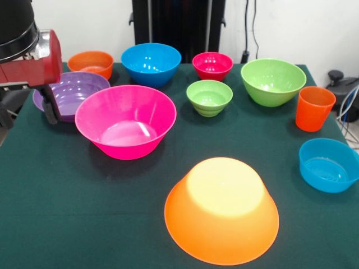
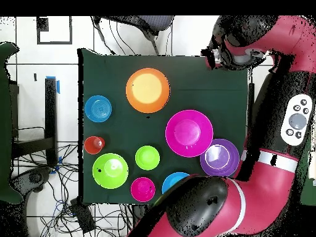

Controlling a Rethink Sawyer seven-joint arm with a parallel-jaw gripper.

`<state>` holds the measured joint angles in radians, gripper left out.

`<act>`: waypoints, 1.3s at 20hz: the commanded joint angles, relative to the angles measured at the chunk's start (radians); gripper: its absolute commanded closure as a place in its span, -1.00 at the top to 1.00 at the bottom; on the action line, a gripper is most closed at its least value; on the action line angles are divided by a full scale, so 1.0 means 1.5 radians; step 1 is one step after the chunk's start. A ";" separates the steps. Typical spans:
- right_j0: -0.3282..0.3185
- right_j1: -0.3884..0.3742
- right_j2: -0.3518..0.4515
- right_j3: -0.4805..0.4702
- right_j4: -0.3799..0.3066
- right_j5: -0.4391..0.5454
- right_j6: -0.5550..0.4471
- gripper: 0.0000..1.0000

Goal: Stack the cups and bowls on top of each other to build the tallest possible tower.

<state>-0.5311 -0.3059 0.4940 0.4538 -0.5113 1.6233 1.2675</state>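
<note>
The largest orange bowl (image 1: 221,210) (image 2: 147,90) lies rim down near the table's front, with nothing on it. A large pink bowl (image 1: 126,120) (image 2: 189,132) stands upright next to a purple bowl (image 1: 73,89) (image 2: 220,157). My gripper (image 1: 51,106) hangs high over the table's front left edge, under the red wrist; its jaws are open. The orange-red cup (image 1: 314,107) (image 2: 94,145) stands upright at the right. Other upright bowls: blue (image 1: 151,63), small red (image 1: 212,65), small green (image 1: 209,96), large green (image 1: 273,81), small blue (image 1: 329,164), small orange (image 1: 91,63).
All pieces stand on a dark green cloth (image 1: 67,190). My arm (image 2: 271,123) curves along one side of the table in the overhead view. Cables and a chair lie beyond the table's edges.
</note>
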 commanded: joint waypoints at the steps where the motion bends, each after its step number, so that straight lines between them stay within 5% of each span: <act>1: 0.013 -0.032 -0.012 0.118 -0.019 0.023 -0.209 1.00; 4: 0.012 -0.064 -0.009 0.162 0.011 0.005 -0.183 1.00; 19: 0.016 -0.082 0.007 0.212 0.022 -0.033 -0.123 1.00; 26: 0.035 -0.048 0.031 0.172 0.032 -0.072 -0.087 1.00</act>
<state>-0.5216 -0.4248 0.4908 0.6296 -0.4663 1.6161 1.2564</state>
